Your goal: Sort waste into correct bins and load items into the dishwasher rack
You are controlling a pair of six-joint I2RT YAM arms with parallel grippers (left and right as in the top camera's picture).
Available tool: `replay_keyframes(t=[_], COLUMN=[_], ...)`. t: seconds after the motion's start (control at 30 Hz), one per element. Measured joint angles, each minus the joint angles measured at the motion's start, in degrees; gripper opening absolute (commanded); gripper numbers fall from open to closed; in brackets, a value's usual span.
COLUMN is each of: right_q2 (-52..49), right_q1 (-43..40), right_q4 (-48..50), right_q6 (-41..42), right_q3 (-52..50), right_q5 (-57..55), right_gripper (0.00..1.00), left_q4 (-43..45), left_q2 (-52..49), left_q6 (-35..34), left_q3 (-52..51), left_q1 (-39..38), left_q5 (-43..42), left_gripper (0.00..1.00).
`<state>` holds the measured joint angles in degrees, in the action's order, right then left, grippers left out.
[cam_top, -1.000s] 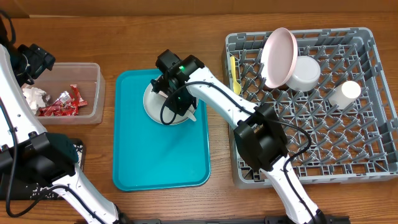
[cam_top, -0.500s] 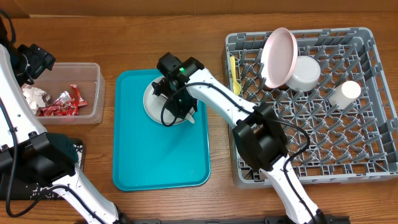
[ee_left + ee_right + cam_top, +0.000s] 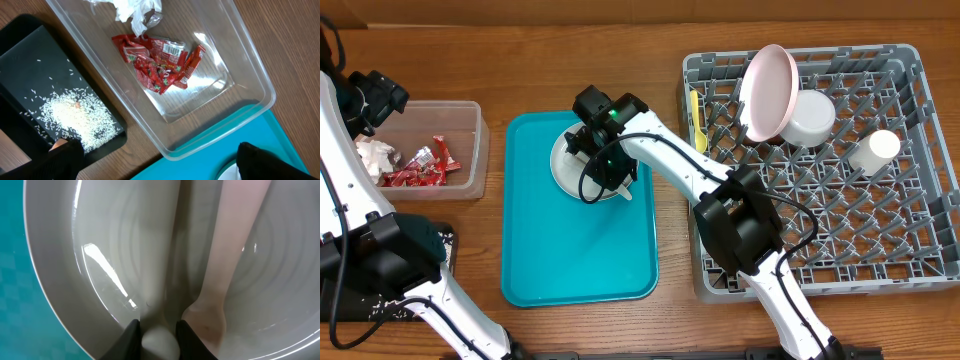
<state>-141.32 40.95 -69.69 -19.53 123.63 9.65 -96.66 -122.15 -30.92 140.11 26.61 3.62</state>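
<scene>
Both arms are white tubular links joined by bulky black motor housings, seen on the right arm (image 3: 670,160) and the left arm (image 3: 348,200). A thin black cable (image 3: 583,180) loops beside the right arm's forward link, and a small green light (image 3: 614,109) glows on its black wrist block. The left tool (image 3: 162,162) has matt black fingers (image 3: 62,160). The right tool (image 3: 160,342) shows dark tips, perhaps rubber-padded.
</scene>
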Motion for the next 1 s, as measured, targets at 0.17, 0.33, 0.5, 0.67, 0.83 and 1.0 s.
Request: replay_keyframes(t=[0.17,0.33,0.5,0.67,0.83,1.0], right_q2=[0.0,-0.02,-0.02,-0.02,0.0,0.0], right_q1=[0.0,-0.04,-0.9,-5.84,-14.73,-24.24], right_q4=[-1.36,-4.22,-8.22,-14.73,-21.73,-26.99], right_q6=[0.07,0.83,3.82,10.14,15.76,18.21], right_q3=[0.76,5.66,14.23,24.65,32.33,33.53], right_q5=[-0.04,-0.61,-2.73,-6.69,-8.17,-7.98], right_gripper=[0.04,0.04,0.04,0.04,0.04,0.04], left_q4=[-0.02,0.0,0.0,0.0,0.0,0.0], left_q2=[0.0,0.0,0.0,0.0,0.0,0.0], left_q6=[0.0,0.0,0.0,0.0,0.0,0.0], left_q3=[0.0,0.0,0.0,0.0,0.0,0.0], left_q1=[0.0,0.0,0.0,0.0,0.0,0.0], left_q5=[0.0,0.0,-0.02,0.0,0.0,0.0], left_gripper=[1.0,1.0,1.0,1.0,1.0,1.0])
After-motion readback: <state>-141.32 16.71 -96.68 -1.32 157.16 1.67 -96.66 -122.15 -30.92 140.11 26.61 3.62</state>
